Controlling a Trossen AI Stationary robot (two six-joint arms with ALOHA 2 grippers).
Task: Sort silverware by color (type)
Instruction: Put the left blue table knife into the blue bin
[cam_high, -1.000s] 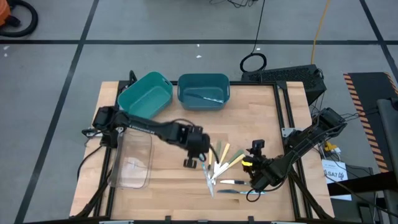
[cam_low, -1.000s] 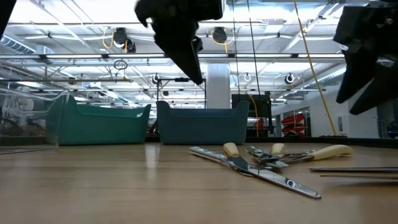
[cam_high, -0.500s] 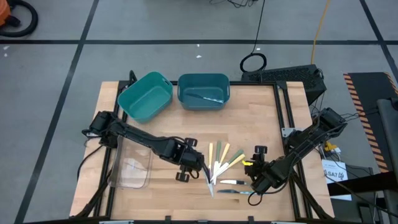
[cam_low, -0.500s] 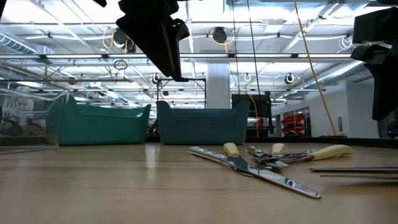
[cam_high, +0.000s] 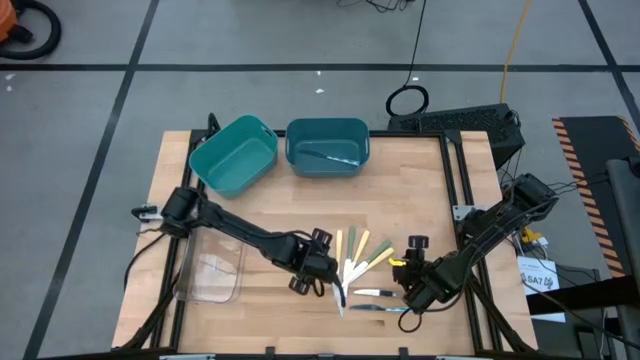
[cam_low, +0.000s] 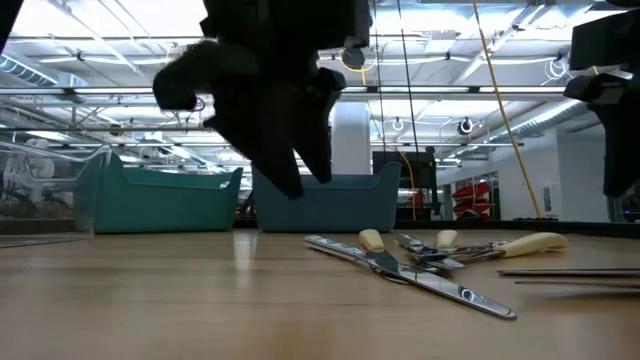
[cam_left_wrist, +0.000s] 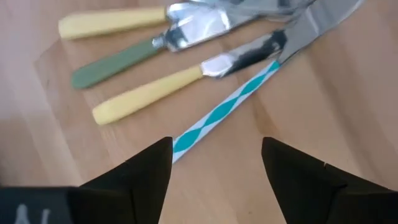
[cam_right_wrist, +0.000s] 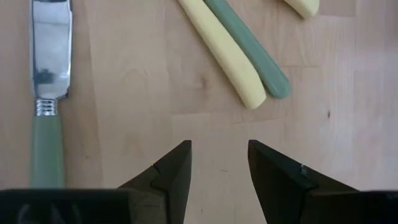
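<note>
High view shows the silverware (cam_high: 355, 272) lying in a loose pile on the tabletop (cam_high: 270, 215) near its front edge, between the two arms, and the left tool (cam_high: 322, 277) has swung down from beside the pile to its near edge over the last second. Its jaws have spread wide and hold nothing, straddling a teal-and-white striped handle (cam_left_wrist: 224, 111), so a pick looks imminent. The right tool (cam_right_wrist: 219, 163) hangs part-open and empty just above yellow and green handles.
</note>
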